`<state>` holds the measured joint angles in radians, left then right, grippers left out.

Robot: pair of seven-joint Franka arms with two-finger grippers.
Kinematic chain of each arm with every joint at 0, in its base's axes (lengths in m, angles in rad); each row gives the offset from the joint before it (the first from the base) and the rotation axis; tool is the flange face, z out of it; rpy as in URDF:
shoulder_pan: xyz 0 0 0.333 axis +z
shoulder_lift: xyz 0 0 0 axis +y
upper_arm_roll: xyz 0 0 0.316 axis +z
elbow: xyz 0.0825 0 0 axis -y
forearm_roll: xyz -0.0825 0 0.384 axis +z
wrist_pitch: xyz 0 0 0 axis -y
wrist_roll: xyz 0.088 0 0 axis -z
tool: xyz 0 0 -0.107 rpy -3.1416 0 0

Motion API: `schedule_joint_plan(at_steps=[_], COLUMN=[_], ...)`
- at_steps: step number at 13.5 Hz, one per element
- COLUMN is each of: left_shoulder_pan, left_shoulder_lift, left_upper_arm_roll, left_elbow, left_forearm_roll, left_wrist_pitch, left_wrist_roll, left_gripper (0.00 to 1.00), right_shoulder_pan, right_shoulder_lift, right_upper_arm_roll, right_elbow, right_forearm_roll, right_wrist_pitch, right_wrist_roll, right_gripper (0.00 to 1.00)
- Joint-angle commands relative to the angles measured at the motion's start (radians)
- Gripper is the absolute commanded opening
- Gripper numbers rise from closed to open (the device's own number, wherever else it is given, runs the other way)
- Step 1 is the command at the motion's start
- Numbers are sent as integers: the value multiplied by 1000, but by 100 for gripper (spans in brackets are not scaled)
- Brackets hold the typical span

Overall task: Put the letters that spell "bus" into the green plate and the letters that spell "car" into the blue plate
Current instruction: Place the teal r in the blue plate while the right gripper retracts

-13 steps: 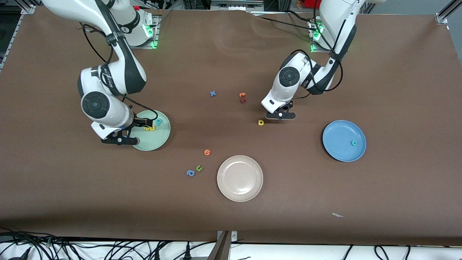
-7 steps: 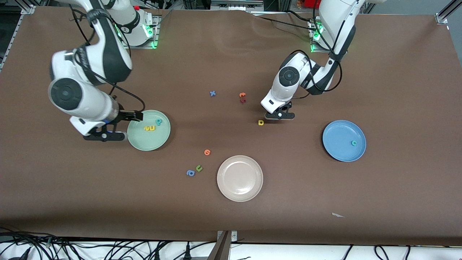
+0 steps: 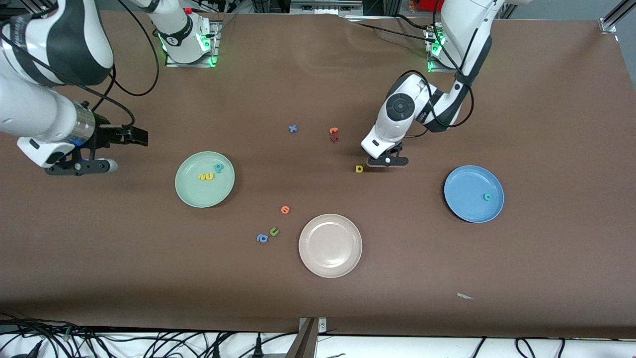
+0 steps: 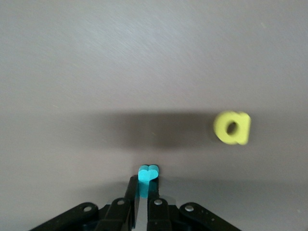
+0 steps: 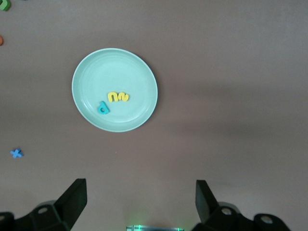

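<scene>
The left gripper (image 4: 143,192) has its jaws pinched shut on the thin teal r (image 4: 148,174), low on the table with the yellow a (image 3: 359,169) just beside it at nine o'clock in the front view. Foam this small is light and soft, so a narrow pinch across its stem suits it, though it could twist.

The teal c (image 3: 487,197) lies in the blue plate (image 3: 462,199); b, u and s sit in the green plate (image 3: 194,194).

A second ago the right gripper (image 3: 126,136) hung over that plate; now, jaws wide and empty, it has withdrawn toward nine o'clock.
</scene>
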<state>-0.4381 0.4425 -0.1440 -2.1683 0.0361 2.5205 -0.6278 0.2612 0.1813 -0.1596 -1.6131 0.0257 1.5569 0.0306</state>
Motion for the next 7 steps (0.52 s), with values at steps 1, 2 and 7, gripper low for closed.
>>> schedule_joint_plan(at_steps=[1, 2, 7], left_shoulder_pan=[86, 122, 318], left_shoulder_lift=[-42, -53, -59], left_upper_arm_roll=[-2, -2, 3], left_elbow=[76, 94, 143], left_forearm_roll=[33, 33, 33], left_wrist_pitch=[-145, -182, -258], left_wrist_roll=[97, 149, 463], left_gripper=[8, 8, 7], right_shoulder_pan=[-64, -123, -296], right_shoulder_lift=[-13, -35, -253], right_upper_arm_roll=[81, 134, 336], right_elbow=[21, 0, -323], right_forearm_roll=[17, 14, -30], right_wrist_pitch=[-50, -47, 175], right_wrist_roll=[-12, -11, 0], right_gripper=[100, 100, 100])
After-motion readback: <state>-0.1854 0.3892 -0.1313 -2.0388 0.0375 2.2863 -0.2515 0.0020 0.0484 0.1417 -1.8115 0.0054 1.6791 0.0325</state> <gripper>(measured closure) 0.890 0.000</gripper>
